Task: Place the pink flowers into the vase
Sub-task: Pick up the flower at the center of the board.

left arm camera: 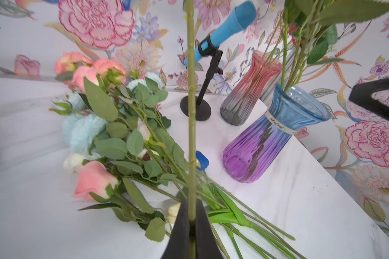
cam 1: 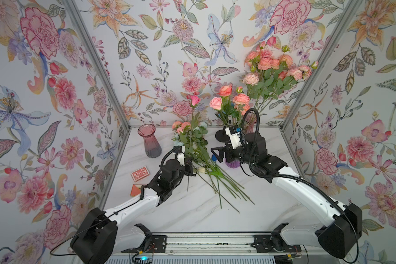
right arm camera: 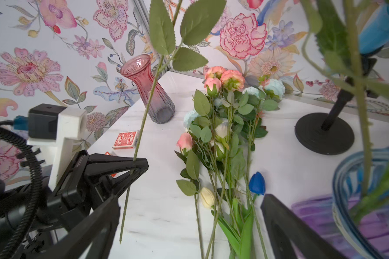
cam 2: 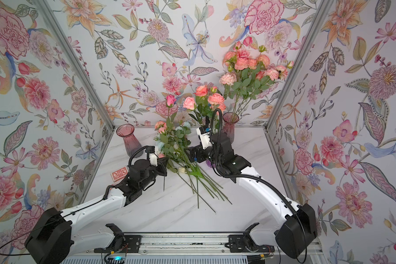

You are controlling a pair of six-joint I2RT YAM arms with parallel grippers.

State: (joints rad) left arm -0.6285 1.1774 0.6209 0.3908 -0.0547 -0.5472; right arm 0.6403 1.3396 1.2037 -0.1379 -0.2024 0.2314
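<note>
My left gripper [cam 1: 189,171] [left arm camera: 192,226] is shut on the thin green stem [left arm camera: 191,112] of one pink rose [cam 1: 194,100], holding it upright above the table. More pink flowers [cam 1: 181,125] [right arm camera: 222,77] lie in a mixed pile with pale-blue and white blooms. An empty pink-grey vase [cam 1: 150,141] [right arm camera: 148,89] stands at the back left. A blue-purple vase [left arm camera: 267,139] near my right arm holds pink roses [cam 1: 229,96]. A second pink vase [cam 2: 230,126] at the back right holds a tall pink bunch [cam 1: 270,66]. My right gripper [cam 1: 216,155] [right arm camera: 189,224] is open beside the pile.
A blue microphone [left arm camera: 229,24] on a black stand [right arm camera: 323,134] sits at the back centre. A red card box [cam 1: 140,173] and an orange block [cam 1: 135,189] lie at the left edge. A blue tulip [right arm camera: 257,182] and a cream tulip [right arm camera: 207,197] lie among the stems.
</note>
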